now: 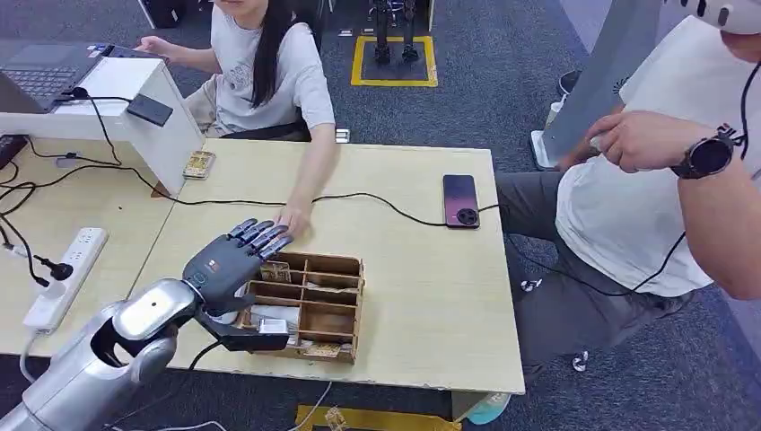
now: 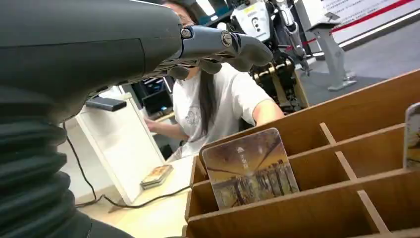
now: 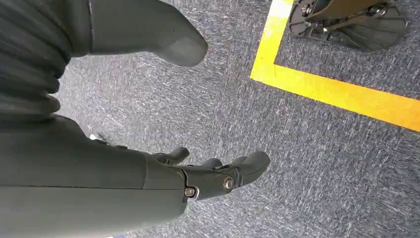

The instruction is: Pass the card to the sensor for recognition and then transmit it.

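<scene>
1. The brown wooden divided organiser box (image 1: pixel 336 305) sat on the pale wooden table (image 1: pixel 431 305), its compartments holding a few cards
2. In the left wrist view a rounded-corner picture card (image 2: pixel 250 168) stood upright on its edge in one compartment of the box, leaning against a divider, printed face towards the camera; its long axis could not be told, the lower part being hidden by the wall
3. The robot's dark left hand (image 1: pixel 235 256) hovered at the box's far-left corner, fingers apart and outstretched, holding nothing
4. The right hand (image 3: pixel 218 173) hung above the grey-blue carpet (image 3: pixel 307 163), fingers extended and empty, near a yellow floor stripe (image 3: pixel 341 94)
5. A person's hand (image 1: pixel 292 218) rested on the table just beyond the box
6. A dark smartphone (image 1: pixel 460 199) lay on the table to the far right of the box, a black cable (image 1: pixel 377 199) running to it
</scene>
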`<action>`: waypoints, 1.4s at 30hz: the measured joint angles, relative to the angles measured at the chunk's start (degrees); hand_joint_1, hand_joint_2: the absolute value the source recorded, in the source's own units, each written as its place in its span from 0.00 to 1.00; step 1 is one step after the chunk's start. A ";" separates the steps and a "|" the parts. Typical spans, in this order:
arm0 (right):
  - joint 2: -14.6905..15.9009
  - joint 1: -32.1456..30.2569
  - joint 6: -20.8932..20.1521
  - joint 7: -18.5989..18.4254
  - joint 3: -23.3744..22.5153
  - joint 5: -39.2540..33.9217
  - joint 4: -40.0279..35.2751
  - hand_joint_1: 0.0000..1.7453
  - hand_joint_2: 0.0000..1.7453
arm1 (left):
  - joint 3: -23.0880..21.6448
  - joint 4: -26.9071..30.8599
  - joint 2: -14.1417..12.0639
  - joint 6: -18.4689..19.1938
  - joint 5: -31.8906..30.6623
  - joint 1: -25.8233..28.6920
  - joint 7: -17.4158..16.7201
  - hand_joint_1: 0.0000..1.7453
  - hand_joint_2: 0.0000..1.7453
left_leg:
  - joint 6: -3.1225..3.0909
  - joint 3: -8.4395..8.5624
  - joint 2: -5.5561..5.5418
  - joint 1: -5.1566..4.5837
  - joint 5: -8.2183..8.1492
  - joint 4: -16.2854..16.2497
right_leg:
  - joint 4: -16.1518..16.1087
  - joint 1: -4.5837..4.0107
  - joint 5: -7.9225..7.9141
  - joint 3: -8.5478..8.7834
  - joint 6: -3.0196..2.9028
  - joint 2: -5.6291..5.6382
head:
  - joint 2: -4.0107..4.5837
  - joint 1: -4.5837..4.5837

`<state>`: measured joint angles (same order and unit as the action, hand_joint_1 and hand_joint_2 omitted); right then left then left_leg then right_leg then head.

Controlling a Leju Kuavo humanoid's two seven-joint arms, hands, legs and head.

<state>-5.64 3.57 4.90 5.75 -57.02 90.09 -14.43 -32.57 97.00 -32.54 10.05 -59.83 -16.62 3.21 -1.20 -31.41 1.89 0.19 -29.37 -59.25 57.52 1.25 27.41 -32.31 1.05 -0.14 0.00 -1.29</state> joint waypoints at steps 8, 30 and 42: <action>0.00 -0.02 -0.02 0.00 0.24 -0.02 0.02 0.00 1.00 | -0.42 1.03 -2.82 1.92 4.35 -0.17 0.68 0.00 1.00 | 0.00 0.01 0.01 0.01 0.00 0.00 | 0.00 -0.01 0.00 -0.01 0.00 0.01 | 0.00 0.00; 0.00 0.00 -0.22 -0.02 0.39 0.00 0.07 0.00 1.00 | -1.92 2.16 -6.84 2.60 5.29 -0.55 0.55 0.00 1.00 | 0.00 0.00 0.01 0.03 0.00 0.00 | 0.00 0.00 0.00 -0.01 0.00 0.02 | 0.00 0.02; 0.00 0.00 -0.26 0.09 0.41 0.00 0.07 0.00 1.00 | -3.85 2.91 -8.37 4.26 6.08 -2.33 -0.04 0.00 1.00 | 0.00 0.01 0.01 0.03 0.00 0.00 | 0.01 0.00 0.00 -0.01 0.00 0.01 | 0.00 0.00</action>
<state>-5.64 3.57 4.63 5.84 -56.61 90.09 -14.36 -36.41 99.91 -40.92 14.32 -53.75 -18.95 3.17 -1.19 -31.40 1.90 0.21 -29.36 -59.25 57.52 1.24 27.41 -32.32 1.05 -0.13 0.00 -1.29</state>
